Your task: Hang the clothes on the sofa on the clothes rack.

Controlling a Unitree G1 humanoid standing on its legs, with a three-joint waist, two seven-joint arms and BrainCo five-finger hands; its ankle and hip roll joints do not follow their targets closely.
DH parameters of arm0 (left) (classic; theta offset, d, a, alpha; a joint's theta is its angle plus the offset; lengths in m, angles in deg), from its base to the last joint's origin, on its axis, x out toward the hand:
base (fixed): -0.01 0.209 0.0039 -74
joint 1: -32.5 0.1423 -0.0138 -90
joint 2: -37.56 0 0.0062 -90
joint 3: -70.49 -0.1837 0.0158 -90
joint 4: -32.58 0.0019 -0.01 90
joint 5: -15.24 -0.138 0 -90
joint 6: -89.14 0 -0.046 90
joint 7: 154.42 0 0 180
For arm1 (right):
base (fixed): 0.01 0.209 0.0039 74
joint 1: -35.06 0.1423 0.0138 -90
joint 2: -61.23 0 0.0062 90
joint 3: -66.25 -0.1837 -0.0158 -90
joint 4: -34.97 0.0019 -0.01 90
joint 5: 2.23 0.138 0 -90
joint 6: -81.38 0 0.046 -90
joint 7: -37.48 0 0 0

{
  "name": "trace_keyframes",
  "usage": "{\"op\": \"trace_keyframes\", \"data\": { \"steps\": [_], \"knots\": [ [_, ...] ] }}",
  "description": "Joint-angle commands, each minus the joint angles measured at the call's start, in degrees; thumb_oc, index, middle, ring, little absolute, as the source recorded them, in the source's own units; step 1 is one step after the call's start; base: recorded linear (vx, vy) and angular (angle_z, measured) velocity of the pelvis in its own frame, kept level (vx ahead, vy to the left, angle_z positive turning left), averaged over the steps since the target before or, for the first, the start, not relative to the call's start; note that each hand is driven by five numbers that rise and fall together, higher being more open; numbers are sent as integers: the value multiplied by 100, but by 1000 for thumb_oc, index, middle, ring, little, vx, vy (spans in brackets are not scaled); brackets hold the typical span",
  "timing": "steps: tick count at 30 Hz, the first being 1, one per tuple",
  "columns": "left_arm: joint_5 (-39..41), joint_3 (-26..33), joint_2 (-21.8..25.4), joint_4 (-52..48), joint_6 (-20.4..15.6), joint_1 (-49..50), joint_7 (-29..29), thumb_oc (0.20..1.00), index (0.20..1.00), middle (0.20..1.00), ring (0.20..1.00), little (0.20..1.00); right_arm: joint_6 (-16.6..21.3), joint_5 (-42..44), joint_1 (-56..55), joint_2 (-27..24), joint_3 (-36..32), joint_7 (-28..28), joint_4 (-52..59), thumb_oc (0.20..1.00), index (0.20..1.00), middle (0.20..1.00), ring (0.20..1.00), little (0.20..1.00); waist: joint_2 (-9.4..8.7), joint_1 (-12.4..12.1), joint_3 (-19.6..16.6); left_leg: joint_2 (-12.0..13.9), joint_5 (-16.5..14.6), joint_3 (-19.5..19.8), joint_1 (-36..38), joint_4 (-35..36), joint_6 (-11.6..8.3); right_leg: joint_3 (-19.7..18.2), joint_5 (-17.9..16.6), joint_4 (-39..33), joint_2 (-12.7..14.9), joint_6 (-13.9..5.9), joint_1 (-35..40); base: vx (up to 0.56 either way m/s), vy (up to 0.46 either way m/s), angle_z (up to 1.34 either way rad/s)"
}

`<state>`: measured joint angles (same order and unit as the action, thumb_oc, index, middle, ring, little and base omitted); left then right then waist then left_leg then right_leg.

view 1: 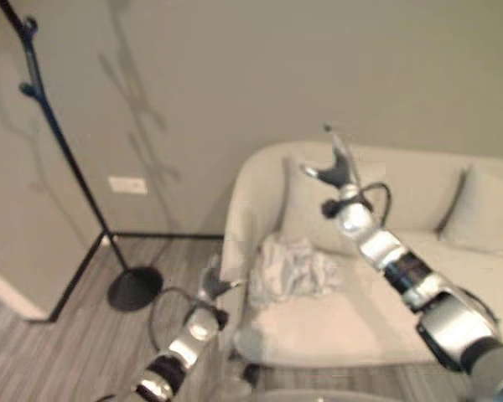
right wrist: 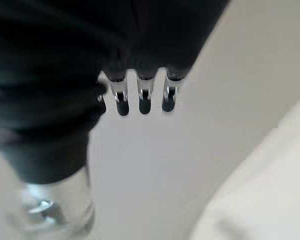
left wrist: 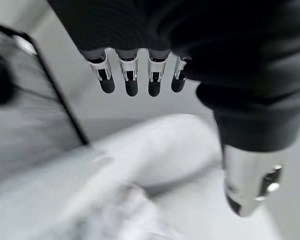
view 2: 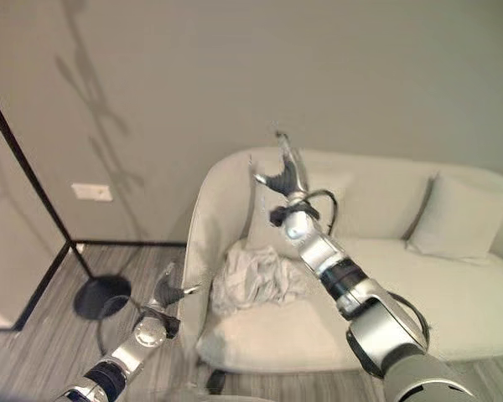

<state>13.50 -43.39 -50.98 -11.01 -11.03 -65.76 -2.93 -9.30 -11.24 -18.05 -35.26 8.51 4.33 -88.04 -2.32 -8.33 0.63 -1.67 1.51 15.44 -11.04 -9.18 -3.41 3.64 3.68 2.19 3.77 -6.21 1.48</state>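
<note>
The clothes (view 2: 256,280) lie in a crumpled pale heap on the sofa (view 2: 453,289) seat, near the arm of the sofa and just in front of a cushion (view 2: 264,209). No hand is touching them.

The right hand (view 2: 283,174) is up in the air above the clothes, in front of the cushion. Its fingers (right wrist: 144,100) are straight and spread, and it holds nothing. The clothes are below it and a little to its left.

The left hand (view 2: 168,293) is low down, by the outside of the sofa arm. The clothes are to its right, on the other side of that arm. Its fingers (left wrist: 131,82) are straight too, and it holds nothing.

The rack (view 1: 59,138) is a thin dark pole on a round base (view 1: 134,287). It stands on the floor (view 1: 50,352) by the wall (view 1: 235,75), well to the left of both hands. Nothing hangs on the part that shows. A second cushion (view 2: 457,219) sits far to the right of the right hand.
</note>
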Motion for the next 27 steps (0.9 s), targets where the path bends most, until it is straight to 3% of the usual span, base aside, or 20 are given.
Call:
{"op": "trace_keyframes", "data": {
  "steps": [1, 10, 13, 19, 27],
  "knots": [
    [-265, -120, -64, 627, -412, -333, -358, 1000, 1000, 1000, 1000, 1000, 184, -339, 362, 165, -153, -398, -682, 1000, 1000, 1000, 1000, 1000, -181, -198, 167, -105, 937, -23, 103, 1235, 37, 262, 269, 35, -320, 236, 469, -48, -28, 15],
    [-214, 179, -82, 1556, -541, -356, -834, 1000, 1000, 1000, 1000, 1000, 321, -436, 232, 878, 437, -630, -3170, 1000, 1000, 1000, 1000, 1000, -179, -593, 630, -230, 943, 176, -350, 975, 17, 398, 208, 10, -297, 202, 187, -22, -25, 24],
    [-126, 302, 45, 1724, -544, -474, -1012, 1000, 1000, 1000, 1000, 1000, 231, -460, 258, 1134, 503, -728, -3994, 1000, 1000, 1000, 1000, 1000, -154, -892, 893, -340, 913, 336, -640, 754, 11, 530, 195, 18, -269, 192, 33, 3, -41, 18],
    [-223, 323, 203, 2031, -500, -693, -1357, 1000, 1000, 1000, 1000, 1000, 164, -509, 452, 1009, 469, -1100, -4452, 1000, 1000, 1000, 1000, 1000, -38, -1204, 1301, -450, 883, 528, -1030, 523, -5, 708, 227, 64, -237, 177, -247, 19, -34, 24],
    [-717, 129, 355, 2059, -435, -829, -1862, 1000, 1000, 1000, 1000, 1000, -54, -762, 887, 502, 469, -1684, -4629, 1000, 1000, 1000, 1000, 1000, 16, -1359, 1819, -459, 714, 483, -1545, 121, 9, 648, 192, 53, -153, 144, -608, 48, -6, 14]
  ]
}}
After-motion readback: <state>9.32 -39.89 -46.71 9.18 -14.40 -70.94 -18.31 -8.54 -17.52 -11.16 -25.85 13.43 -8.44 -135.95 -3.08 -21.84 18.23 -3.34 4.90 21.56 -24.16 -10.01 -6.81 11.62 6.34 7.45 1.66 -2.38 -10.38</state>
